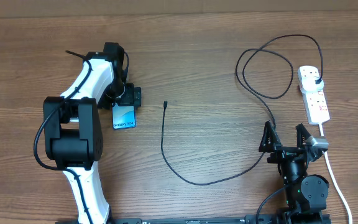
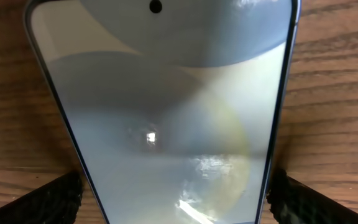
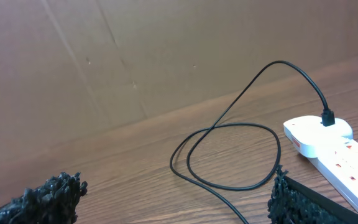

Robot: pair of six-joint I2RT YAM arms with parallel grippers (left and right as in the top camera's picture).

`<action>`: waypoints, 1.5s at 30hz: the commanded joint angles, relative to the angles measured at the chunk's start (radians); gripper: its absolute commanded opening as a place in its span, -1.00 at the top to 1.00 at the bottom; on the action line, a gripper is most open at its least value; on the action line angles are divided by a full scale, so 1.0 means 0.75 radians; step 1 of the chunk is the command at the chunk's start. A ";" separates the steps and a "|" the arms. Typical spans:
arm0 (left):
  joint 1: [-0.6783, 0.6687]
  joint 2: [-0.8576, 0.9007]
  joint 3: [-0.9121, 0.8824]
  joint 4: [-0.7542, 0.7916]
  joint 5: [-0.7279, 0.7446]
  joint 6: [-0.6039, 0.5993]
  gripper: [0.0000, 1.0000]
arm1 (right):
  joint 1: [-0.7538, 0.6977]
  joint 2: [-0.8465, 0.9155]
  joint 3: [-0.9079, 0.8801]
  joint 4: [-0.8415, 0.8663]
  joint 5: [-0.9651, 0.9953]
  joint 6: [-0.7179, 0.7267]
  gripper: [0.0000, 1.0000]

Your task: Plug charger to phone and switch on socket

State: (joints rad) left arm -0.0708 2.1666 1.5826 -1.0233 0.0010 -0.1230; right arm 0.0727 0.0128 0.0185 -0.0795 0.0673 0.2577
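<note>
The phone (image 1: 124, 117) lies flat on the table with its blue screen lit, and it fills the left wrist view (image 2: 166, 106). My left gripper (image 1: 125, 97) is open right over its far end, one finger on each side of the phone (image 2: 176, 190), with a thin strip of wood showing beside the left finger. The charger cable (image 1: 185, 177) lies loose; its connector tip (image 1: 165, 103) is right of the phone and apart from it. Its plug (image 1: 316, 79) sits in the white socket strip (image 1: 316, 102), which also shows in the right wrist view (image 3: 337, 155). My right gripper (image 1: 286, 138) is open and empty (image 3: 169, 196).
The cable makes a large loop (image 1: 266, 68) at the back right, seen in the right wrist view (image 3: 229, 155). The strip's white cord (image 1: 334, 174) runs to the front edge beside the right arm. A brown wall (image 3: 135, 56) stands behind the table.
</note>
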 commanded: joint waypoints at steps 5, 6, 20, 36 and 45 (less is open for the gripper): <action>-0.003 0.026 -0.005 0.004 -0.007 0.056 -0.86 | 0.005 -0.013 -0.014 0.005 0.013 -0.006 -0.99; -0.003 0.026 -0.006 0.007 -0.006 0.055 -0.85 | 0.005 -0.013 -0.014 0.006 0.013 -0.006 -1.00; -0.003 0.028 -0.007 0.009 -0.005 0.055 -0.68 | 0.005 -0.013 -0.014 0.005 0.013 -0.006 -1.00; -0.002 0.028 0.250 -0.223 -0.005 0.055 -0.70 | 0.005 -0.013 -0.014 0.005 0.013 -0.006 -1.00; -0.003 0.028 0.279 -0.240 -0.001 0.077 -0.78 | 0.005 -0.013 -0.014 0.005 0.013 -0.006 -0.99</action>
State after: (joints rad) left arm -0.0708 2.1780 1.7832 -1.2049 -0.0013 -0.0933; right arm 0.0727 0.0128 0.0185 -0.0795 0.0673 0.2573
